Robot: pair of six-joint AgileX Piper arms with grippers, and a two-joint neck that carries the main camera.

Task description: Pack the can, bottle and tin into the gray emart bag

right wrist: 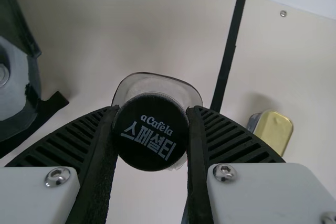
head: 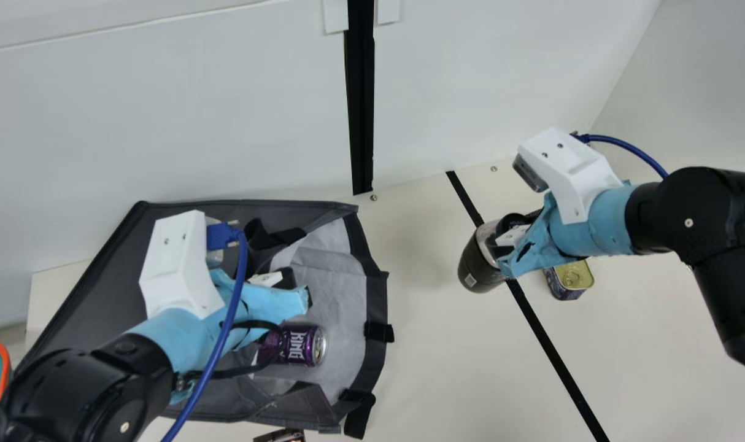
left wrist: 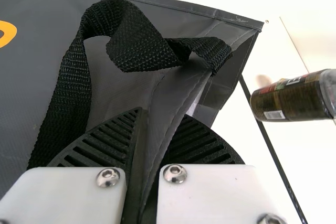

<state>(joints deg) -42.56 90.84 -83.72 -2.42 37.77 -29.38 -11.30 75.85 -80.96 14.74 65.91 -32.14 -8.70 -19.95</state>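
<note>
Main view: on the table (head: 434, 368), the gray emart bag (head: 105, 294) gapes, a fold of it pinched in the left pincer (head: 264, 265). Right of the bag, the bottle (head: 478, 264) has its black cap (right wrist: 151, 131) clamped in the right pincer (head: 499, 238). Inside the bag, the purple can (head: 296, 345) lies near the left pincer. Farther right of the bag, the tin (head: 570, 277) sits near the right pincer.

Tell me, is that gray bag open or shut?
Open. The bag gapes, its pale lining showing and the can lying inside; the left gripper pinches a fold of the bag.
</note>
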